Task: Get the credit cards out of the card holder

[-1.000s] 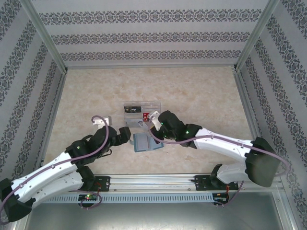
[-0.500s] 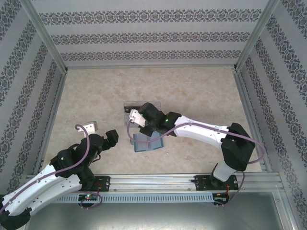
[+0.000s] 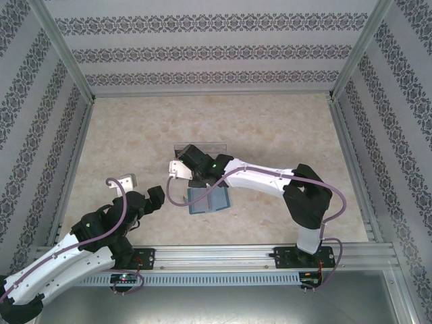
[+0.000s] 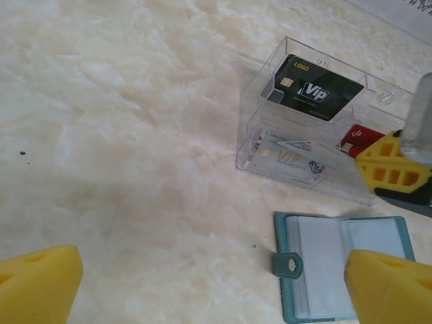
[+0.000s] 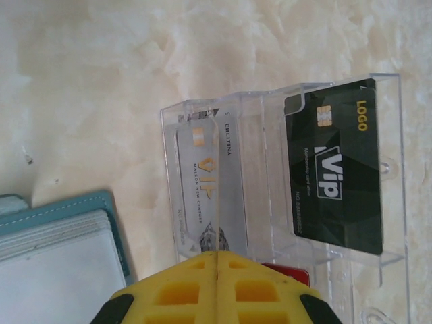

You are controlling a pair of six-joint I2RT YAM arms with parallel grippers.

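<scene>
The teal card holder point(image 3: 206, 200) lies open on the table, its pale sleeves up point(image 4: 324, 270) point(image 5: 61, 250). Just beyond it stands a clear tray point(image 3: 214, 147) holding a black VIP card point(image 5: 335, 169) point(image 4: 312, 88) and a red card point(image 4: 356, 137). My right gripper point(image 5: 217, 260) point(image 3: 200, 174) hangs over the tray's near compartment, shut, above a silver VIP card point(image 5: 199, 182) point(image 4: 287, 156) that lies in it. My left gripper point(image 4: 214, 280) point(image 3: 156, 197) is open and holds nothing, over bare table left of the holder.
The marble-patterned table point(image 3: 270, 128) is fenced by patterned walls and metal posts point(image 3: 341, 135). The holder's snap tab point(image 4: 288, 264) sticks out toward my left gripper. The right forearm point(image 3: 263, 179) stretches across the table above the holder's far edge.
The right gripper has moved from above the holder leftward and back to the tray, staying shut. The left arm has pulled back toward the near left, away from the holder.
</scene>
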